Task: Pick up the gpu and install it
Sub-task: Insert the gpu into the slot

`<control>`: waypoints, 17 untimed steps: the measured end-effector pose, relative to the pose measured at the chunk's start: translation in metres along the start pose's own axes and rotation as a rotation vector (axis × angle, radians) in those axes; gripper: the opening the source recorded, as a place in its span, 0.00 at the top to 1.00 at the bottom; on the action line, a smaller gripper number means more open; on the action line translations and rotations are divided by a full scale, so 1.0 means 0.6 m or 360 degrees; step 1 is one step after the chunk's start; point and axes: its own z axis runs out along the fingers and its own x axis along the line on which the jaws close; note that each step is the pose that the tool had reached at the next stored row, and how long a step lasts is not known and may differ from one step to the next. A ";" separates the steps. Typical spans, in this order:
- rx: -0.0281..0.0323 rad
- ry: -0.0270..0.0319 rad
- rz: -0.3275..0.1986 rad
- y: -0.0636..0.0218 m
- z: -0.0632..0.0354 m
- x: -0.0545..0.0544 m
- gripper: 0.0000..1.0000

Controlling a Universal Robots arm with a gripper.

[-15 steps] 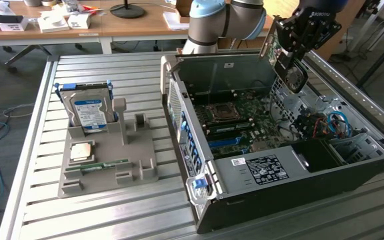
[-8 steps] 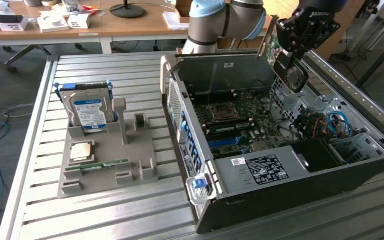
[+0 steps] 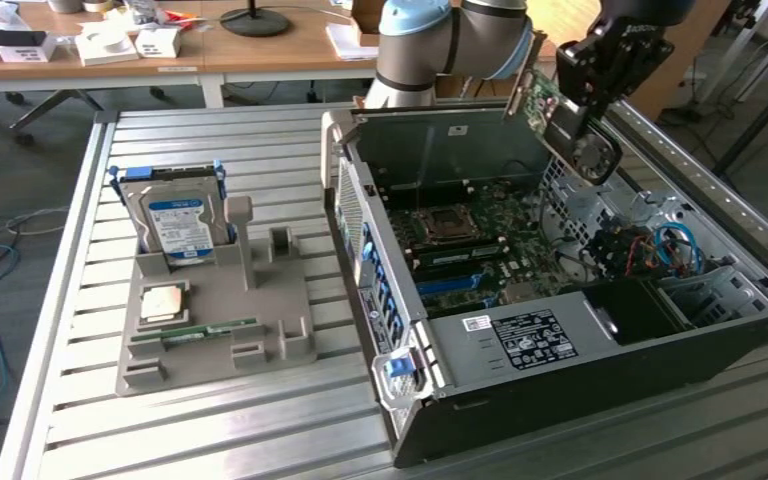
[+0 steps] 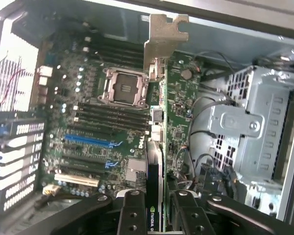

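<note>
My gripper [image 3: 578, 95] is shut on the gpu [image 3: 584, 148] and holds it in the air over the far right part of the open computer case [image 3: 398, 300]. The card hangs tilted, its round fan cover toward the case's inside and its green board edge uppermost. In the wrist view the gpu [image 4: 157, 127] appears edge-on between my fingers [image 4: 132, 215], its metal bracket [image 4: 164, 36] at the far end, above the motherboard [image 4: 88, 112]. The blue expansion slot [image 4: 90, 141] lies beside the card, apart from it.
A grey holder [image 3: 271, 345] on the slatted table carries a silver hard drive [image 3: 177, 225], a CPU chip [image 3: 164, 300] and a green memory stick [image 3: 204, 330]. Inside the case are the CPU socket [image 4: 122, 88], loose cables [image 3: 651, 250] and a metal drive cage [image 4: 250, 132]. A cluttered desk [image 3: 264, 50] stands behind.
</note>
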 end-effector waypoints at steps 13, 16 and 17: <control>0.00002 0.00149 -0.0368 0.000 0.000 0.000 0.74; 0.00002 0.00183 -0.0452 0.000 0.000 0.000 0.74; 0.00000 0.00194 -0.0480 0.000 0.000 0.000 0.74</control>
